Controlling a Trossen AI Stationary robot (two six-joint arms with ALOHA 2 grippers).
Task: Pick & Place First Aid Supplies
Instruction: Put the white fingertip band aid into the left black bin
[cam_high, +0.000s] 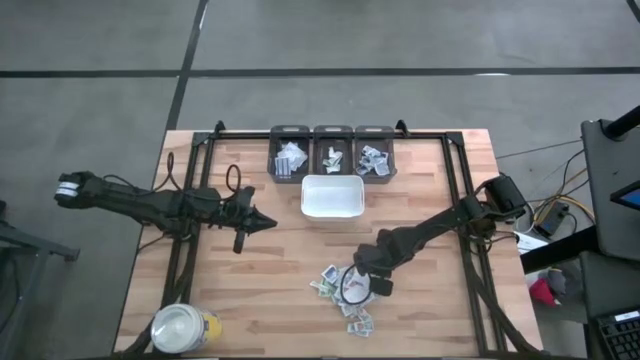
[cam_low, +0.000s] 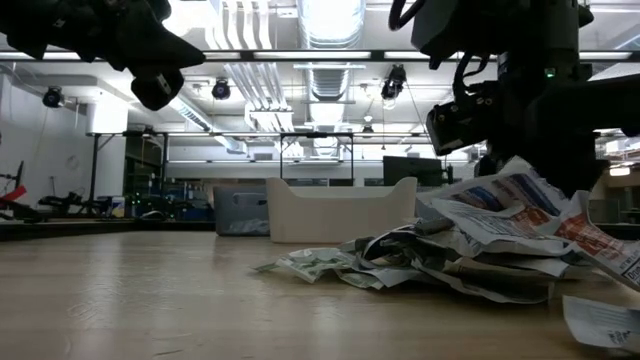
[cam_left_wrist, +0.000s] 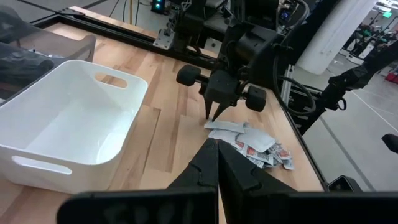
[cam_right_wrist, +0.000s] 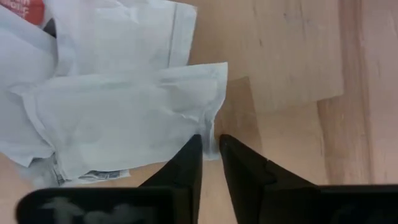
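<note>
The first aid supplies (cam_high: 345, 297) lie in a loose pile of small white printed packets on the wooden table, near its front edge. My right gripper (cam_right_wrist: 210, 144) points down onto the far side of the pile (cam_left_wrist: 249, 138) and is closing on one white packet (cam_right_wrist: 124, 118). The rest of that packet lies flat on the pile and the table. My left gripper (cam_high: 268, 222) hangs shut and with nothing in it above the table's left half, pointing toward the pile. The white tray (cam_high: 332, 197) stands beyond the pile, toward the far edge. My right gripper is closing on the white packet's side edge near a corner (cam_right_wrist: 213, 133) with its two fingertips (cam_right_wrist: 191, 155). The fingers come from above, pointing down. It looks like a single packet. The packet is not lifted; its body lies on the other packets and on the wood.
Three dark bins (cam_high: 332, 152) holding packets line the far edge behind the tray. A yellow jar with a white lid (cam_high: 185, 328) stands at the near left corner. A black frame rail (cam_high: 470, 200) runs along the table's sides. Bare wood lies between the two arms.
</note>
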